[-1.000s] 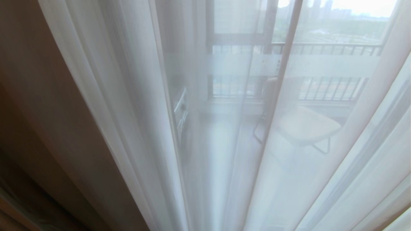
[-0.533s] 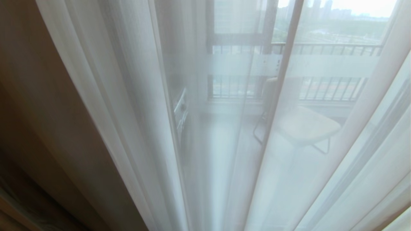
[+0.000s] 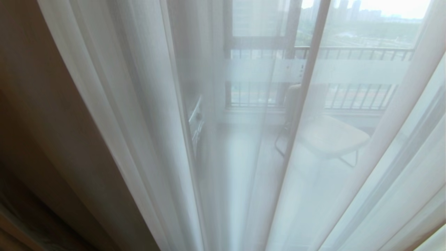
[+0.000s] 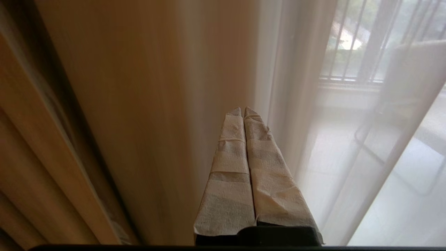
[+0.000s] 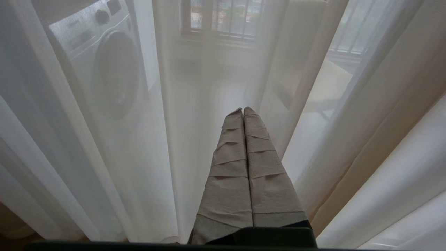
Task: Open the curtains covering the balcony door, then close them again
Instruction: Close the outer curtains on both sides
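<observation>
Daylight from the balcony passes through the curtains (image 3: 146, 115), which hang drawn across the whole field of the head view. Two layers are visible: a heavy cream-beige drape (image 3: 45, 115) on the robot's left, and thin white sheers (image 3: 348, 195) falling in long pleats over the centre and right.

Through the sheers, the balcony door (image 3: 306, 69) shows as a dark vertical frame member with a pale frosted band running across it. Beyond the glass stands a light-coloured chair (image 3: 327, 137) on thin metal legs, and behind it a barred railing (image 3: 355, 52) in front of a hazy skyline. A washing machine (image 5: 101, 66) stands on the balcony's left side, seen through the fabric in the right wrist view.

Neither arm appears in the head view.

Left gripper (image 4: 243, 111): fingers wrapped in beige tape, pressed together, clenched on nothing. The tips point at the boundary where the beige drape meets the sheers; whether they touch the fabric cannot be determined.

Right gripper (image 5: 243, 111): fingers likewise taped and pressed together, empty. The tips point toward the sheers in front of the balcony floor, with the chair off to one side; contact with the fabric cannot be determined.
</observation>
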Tool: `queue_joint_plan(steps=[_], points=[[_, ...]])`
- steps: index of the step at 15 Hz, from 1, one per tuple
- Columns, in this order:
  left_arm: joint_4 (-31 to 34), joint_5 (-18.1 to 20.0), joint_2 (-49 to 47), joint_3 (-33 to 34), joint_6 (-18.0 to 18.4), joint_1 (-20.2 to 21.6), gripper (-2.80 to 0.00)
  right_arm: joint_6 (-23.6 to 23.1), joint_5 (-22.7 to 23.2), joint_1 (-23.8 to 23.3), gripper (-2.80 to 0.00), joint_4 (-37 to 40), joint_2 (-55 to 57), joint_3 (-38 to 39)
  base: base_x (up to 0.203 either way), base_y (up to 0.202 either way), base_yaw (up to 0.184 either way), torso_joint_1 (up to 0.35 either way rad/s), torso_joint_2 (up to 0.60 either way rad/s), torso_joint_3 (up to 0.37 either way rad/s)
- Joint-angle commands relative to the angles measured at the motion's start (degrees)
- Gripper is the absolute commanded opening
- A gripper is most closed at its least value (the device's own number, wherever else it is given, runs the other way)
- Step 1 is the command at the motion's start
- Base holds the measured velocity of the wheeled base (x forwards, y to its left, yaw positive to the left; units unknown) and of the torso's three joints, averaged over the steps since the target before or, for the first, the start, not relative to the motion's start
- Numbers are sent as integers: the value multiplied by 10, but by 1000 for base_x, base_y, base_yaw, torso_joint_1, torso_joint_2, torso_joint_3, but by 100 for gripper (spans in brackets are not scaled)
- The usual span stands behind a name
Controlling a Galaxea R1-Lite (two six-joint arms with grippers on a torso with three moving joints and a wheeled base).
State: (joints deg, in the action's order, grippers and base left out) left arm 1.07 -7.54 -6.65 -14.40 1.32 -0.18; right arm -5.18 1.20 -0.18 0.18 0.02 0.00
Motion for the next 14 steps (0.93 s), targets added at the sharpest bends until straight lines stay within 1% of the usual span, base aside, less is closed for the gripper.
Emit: queue_joint_plan(steps=[1, 3, 4, 7, 8, 10, 11, 12, 14], points=[[0, -34, -78, -66, 0, -5, -280, 0, 0, 0, -280, 0, 0, 0, 0, 0, 0, 0, 0, 0], [-1, -96, -151, -123, 1, -9, -280, -1, 0, 0, -280, 0, 0, 0, 0, 0, 0, 0, 0, 0], [-1, -138, -189, -158, 1, -10, -280, 0, 0, 0, -280, 0, 0, 0, 0, 0, 0, 0, 0, 0], [-2, -285, -289, -251, 0, -10, -280, 0, 0, 0, -280, 0, 0, 0, 0, 0, 0, 0, 0, 0], [-1, -342, -323, -287, 0, -8, -280, 0, 0, 0, -280, 1, 0, 0, 0, 0, 0, 0, 0, 0], [-1, -421, -378, -340, 0, -7, -280, 0, 0, 0, -280, 0, 0, 0, 0, 0, 0, 0, 0, 0], [0, -451, -402, -358, 0, 1, -280, 0, 0, 0, -280, 0, 0, 0, 0, 0, 0, 0, 0, 0], [0, -464, -418, -369, 0, 29, -280, 0, 0, 0, -280, 0, 0, 0, 0, 0, 0, 0, 0, 0], [-1, -470, -459, -404, 1, 105, -280, 0, 0, 0, -280, 0, 0, 0, 0, 0, 0, 0, 0, 0]])
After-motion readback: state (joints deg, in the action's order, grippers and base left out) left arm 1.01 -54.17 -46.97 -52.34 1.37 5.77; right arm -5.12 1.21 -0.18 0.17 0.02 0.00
